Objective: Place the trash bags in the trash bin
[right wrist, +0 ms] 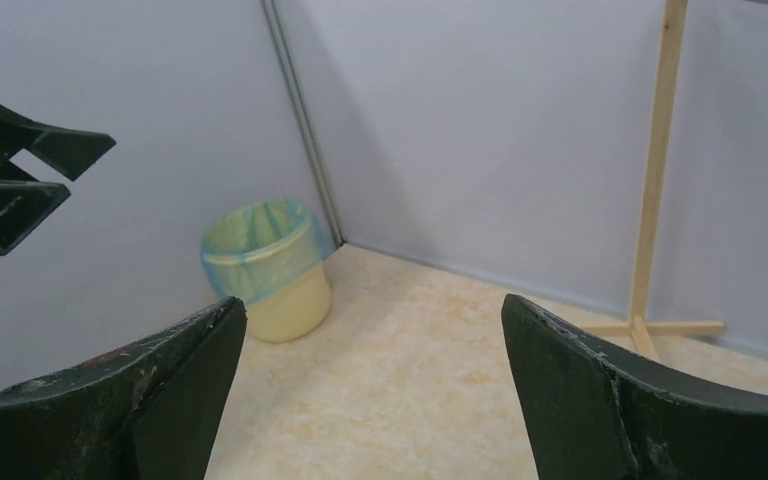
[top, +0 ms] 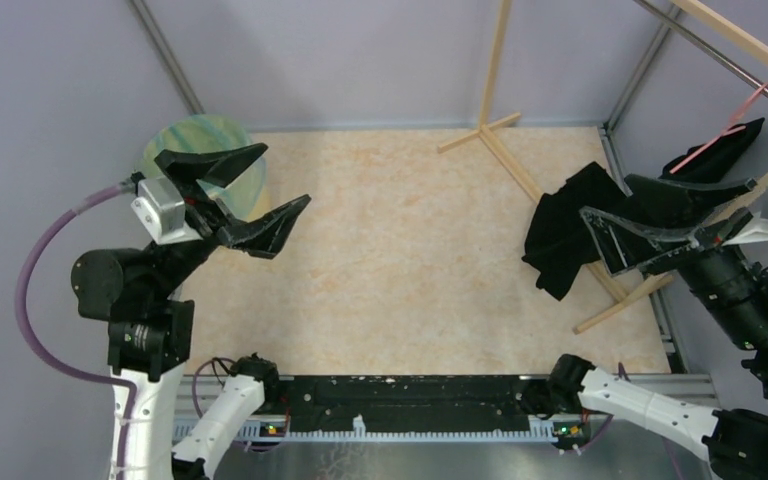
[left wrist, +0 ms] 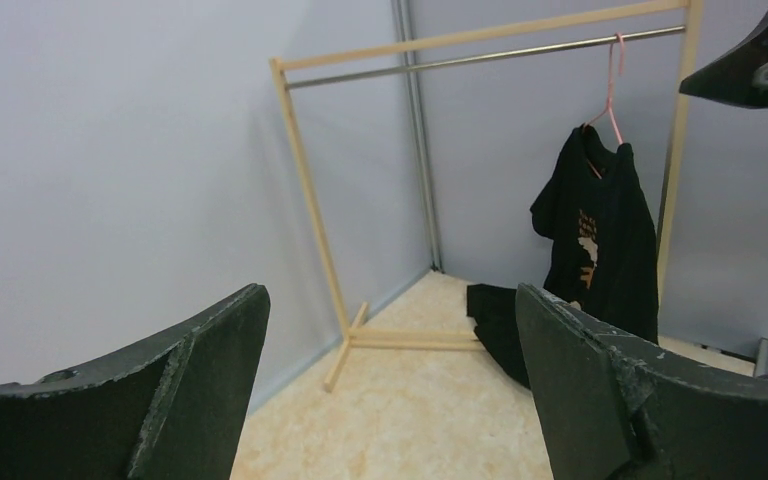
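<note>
The pale-yellow trash bin (right wrist: 285, 305) stands in the far left corner; it also shows in the top view (top: 192, 150). The light-blue trash bag (right wrist: 260, 250) lines the bin, its film folded over the rim and hanging down the upper side. My left gripper (top: 260, 190) is open and empty, raised just in front of the bin. In the left wrist view the left gripper (left wrist: 390, 390) shows floor, the rack's foot and black cloth beyond its fingers. My right gripper (top: 670, 215) is open and empty at the far right, raised near the rack. The right gripper (right wrist: 375, 390) also has floor and the bin beyond its fingers.
A wooden clothes rack (top: 490, 125) stands at the back right, its feet on the beige floor. A black T-shirt (left wrist: 600, 240) hangs on a pink hanger (left wrist: 612, 85), and black cloth (top: 565, 235) lies on the floor below. Grey walls close three sides.
</note>
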{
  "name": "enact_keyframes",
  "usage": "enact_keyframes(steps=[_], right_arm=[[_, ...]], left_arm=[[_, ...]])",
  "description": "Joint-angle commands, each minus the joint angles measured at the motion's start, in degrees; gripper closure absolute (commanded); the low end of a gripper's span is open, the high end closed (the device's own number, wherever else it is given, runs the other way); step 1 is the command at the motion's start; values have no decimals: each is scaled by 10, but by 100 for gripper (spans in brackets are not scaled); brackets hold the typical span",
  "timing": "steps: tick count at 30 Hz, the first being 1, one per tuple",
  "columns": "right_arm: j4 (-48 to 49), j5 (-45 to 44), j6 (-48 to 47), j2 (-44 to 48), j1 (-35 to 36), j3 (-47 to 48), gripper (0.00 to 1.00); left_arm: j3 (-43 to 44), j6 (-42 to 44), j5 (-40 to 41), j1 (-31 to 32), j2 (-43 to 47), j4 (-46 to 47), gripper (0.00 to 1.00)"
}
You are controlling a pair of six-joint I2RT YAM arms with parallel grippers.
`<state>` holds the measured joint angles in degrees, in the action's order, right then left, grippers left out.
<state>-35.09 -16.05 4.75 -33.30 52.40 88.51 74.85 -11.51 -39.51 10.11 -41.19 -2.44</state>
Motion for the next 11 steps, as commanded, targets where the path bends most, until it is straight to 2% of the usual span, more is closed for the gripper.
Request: enact_keyframes(steps=[1,11], right_arm=[[0,-5,11,-33,5,4,1],[12,-41,5,-38,5,-23,1]], left_arm=[[-12,31,16,13,-1,39,1],[-17,39,24,27,13,27,1]])
